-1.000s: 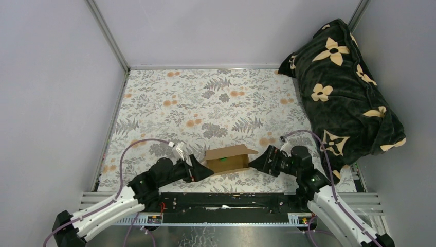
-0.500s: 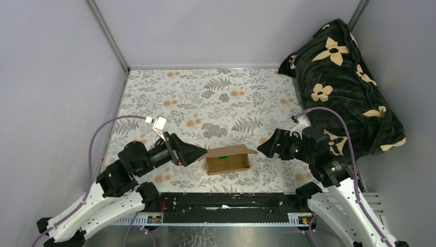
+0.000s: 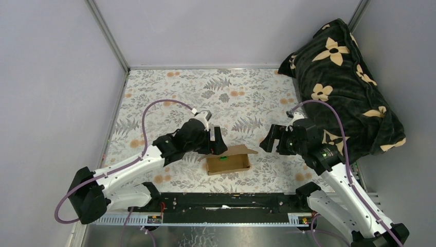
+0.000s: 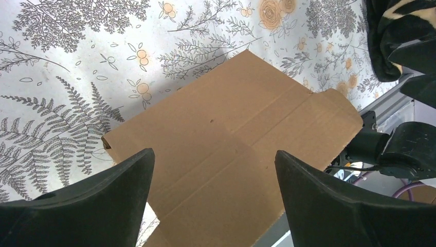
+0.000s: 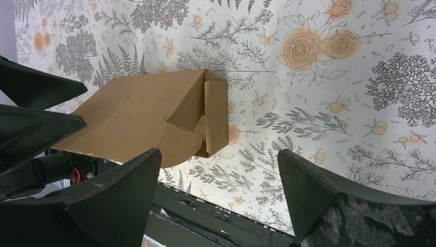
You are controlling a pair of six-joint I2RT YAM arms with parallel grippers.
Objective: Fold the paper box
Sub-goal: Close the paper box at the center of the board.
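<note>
Box (image 3: pixel 229 160) lies crosswise, lower centre; left end effector (image 3: pixel 218 141), apart and empty, hangs just upper-left, right end effector (image 3: pixel 269 140), likewise apart, farther off.

A table (image 3: pixel 169 103) with a pale fern-and-flower printed top carries an open brown paper box (image 3: pixel 229 160) near its front edge and a dark, flower-patterned cushion (image 3: pixel 339 87) along its right side.
</note>
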